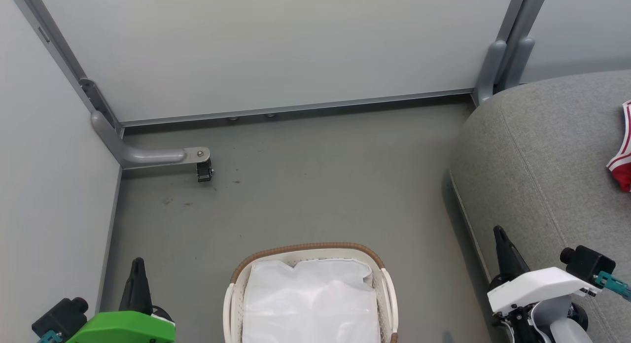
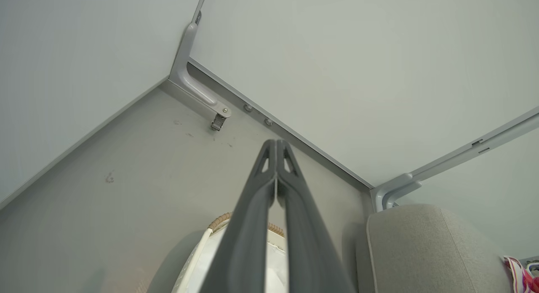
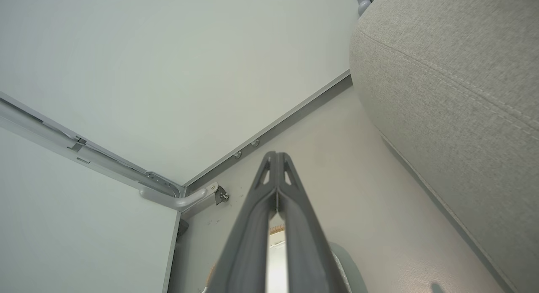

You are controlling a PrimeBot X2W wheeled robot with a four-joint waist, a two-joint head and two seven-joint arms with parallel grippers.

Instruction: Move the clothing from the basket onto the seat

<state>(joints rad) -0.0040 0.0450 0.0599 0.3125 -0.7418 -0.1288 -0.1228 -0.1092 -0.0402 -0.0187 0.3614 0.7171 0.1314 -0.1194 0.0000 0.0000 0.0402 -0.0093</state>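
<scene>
The white basket [image 1: 231, 298] with a brown woven rim stands on the floor at the bottom centre, holding a plain white liner sheet [image 1: 310, 303]. Red clothing [image 1: 623, 155] with white striped trim lies on the grey seat [image 1: 532, 151] at the right edge; a corner of that clothing [image 2: 520, 274] also shows in the left wrist view. My left gripper [image 1: 137, 262] is shut and empty, left of the basket. My right gripper [image 1: 499, 230] is shut and empty, at the seat's left edge. Both pairs of fingers meet at the tips [image 2: 276, 143] [image 3: 276, 155].
Pale partition walls close off the back and left, on grey metal frames. A bracket foot with a small caster [image 1: 203, 170] juts onto the grey floor at the left. Another frame post [image 1: 493, 72] stands by the seat's back corner.
</scene>
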